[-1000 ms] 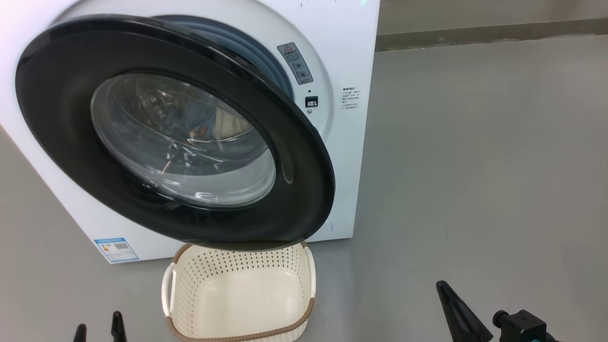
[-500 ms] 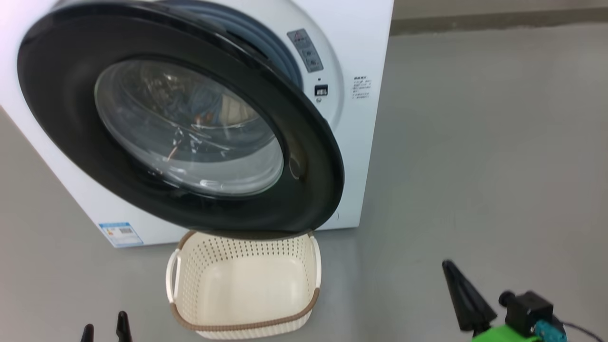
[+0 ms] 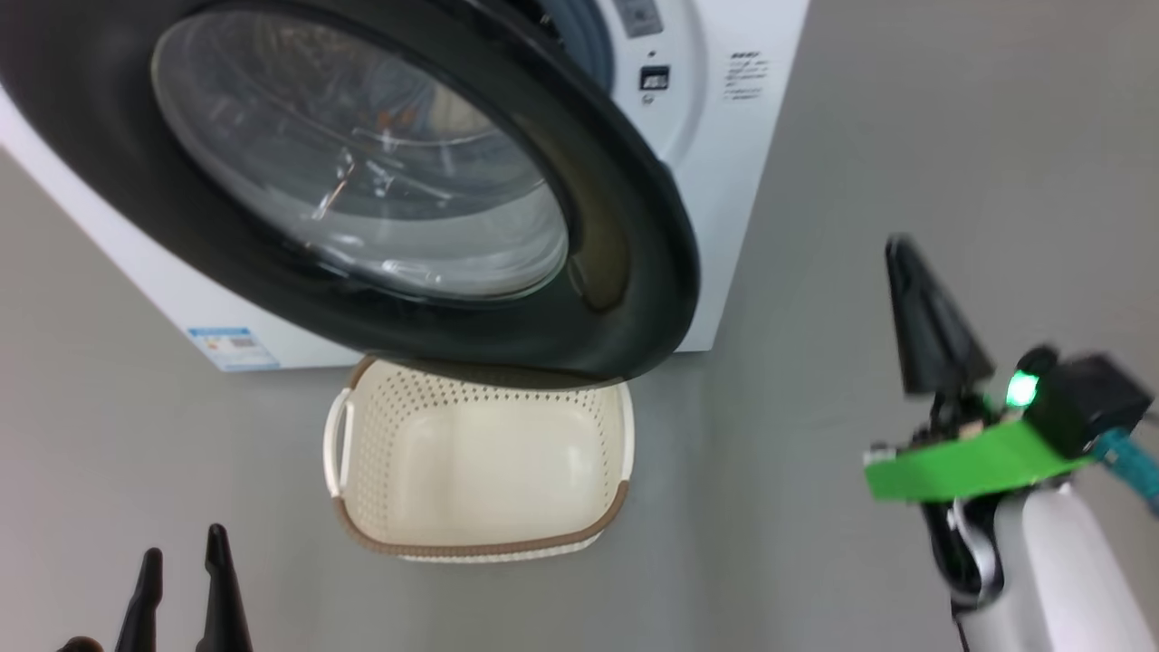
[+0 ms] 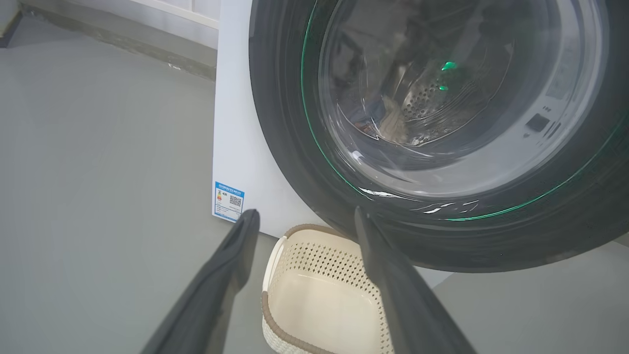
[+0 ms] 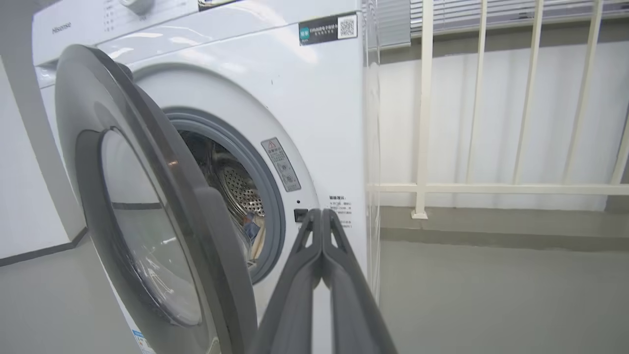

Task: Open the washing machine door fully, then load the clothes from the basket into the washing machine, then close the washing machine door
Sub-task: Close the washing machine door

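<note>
floor (image 3: 905,136): smooth grey, faintly scuffed
railing (image 5: 491,188): cream, vertical bars crossed by one horizontal rail, post foot on kerb
kerb (image 5: 491,231): grey raised strip along wall foot
wall (image 5: 496,123): white, behind railing
blinds (image 5: 491,10): slatted, above wall

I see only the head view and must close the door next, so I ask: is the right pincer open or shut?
Observer: Shut. The right wrist view shows the right pincer with both fingers pressed together, holding nothing.
Operator: Are the clothes inside already?
Observer: The same view shows a bit of light-blue fabric, likely the clothes, in the drum behind the partly open washing machine door.
</note>
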`<state>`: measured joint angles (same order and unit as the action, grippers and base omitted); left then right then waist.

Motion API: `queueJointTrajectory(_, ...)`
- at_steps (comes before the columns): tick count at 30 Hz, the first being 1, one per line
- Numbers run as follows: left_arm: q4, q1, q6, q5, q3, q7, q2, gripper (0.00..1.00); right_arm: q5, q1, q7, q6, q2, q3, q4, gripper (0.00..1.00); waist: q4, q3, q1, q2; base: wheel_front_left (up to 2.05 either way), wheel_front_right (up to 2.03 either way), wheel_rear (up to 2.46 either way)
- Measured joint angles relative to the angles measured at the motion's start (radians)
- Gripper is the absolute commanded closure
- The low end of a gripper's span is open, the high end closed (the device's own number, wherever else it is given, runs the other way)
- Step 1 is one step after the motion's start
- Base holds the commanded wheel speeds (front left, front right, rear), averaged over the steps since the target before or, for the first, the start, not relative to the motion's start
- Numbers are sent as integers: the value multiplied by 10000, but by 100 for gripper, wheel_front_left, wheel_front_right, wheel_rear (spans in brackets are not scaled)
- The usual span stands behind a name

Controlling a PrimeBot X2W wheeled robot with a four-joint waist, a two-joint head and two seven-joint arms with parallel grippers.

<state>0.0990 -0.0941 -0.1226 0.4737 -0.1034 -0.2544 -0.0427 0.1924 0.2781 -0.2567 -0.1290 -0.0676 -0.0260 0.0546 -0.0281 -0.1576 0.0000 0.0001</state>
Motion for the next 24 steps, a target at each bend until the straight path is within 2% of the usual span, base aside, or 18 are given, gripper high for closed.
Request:
queueJointTrajectory(4, 113, 59, -12, 4, -82, 0, 17, 0, -27, 696, -6, 0, -25, -510, -869, 100, -249, -129, 0, 0, 0, 0, 0)
queueJointTrajectory(10, 180, 182, -13, 75, -13, 0, 19, 0, 36, 1616, -6, 0, -73, -2619, -1427, 100, -460, -150, 0, 0, 0, 0, 0)
queueJointTrajectory(14, 192, 326, -56, 188, 205, 0, 25, 0, 150, 1869, -6, 0, -125, -3779, -830, 100, -602, -214, 0, 0, 0, 0, 0)
queueJointTrajectory(17, 109, 516, -58, 161, 293, -8, 29, 0, 497, 1862, -6, 0, -169, -4242, -186, 100, -749, -285, 1, 0, 0, 0, 0)
queueJointTrajectory(24, -23, 549, -58, 161, 362, -8, 31, 0, 752, 1732, -4, 0, -167, -4447, 1248, 100, -954, -601, 0, 0, 0, 0, 0)
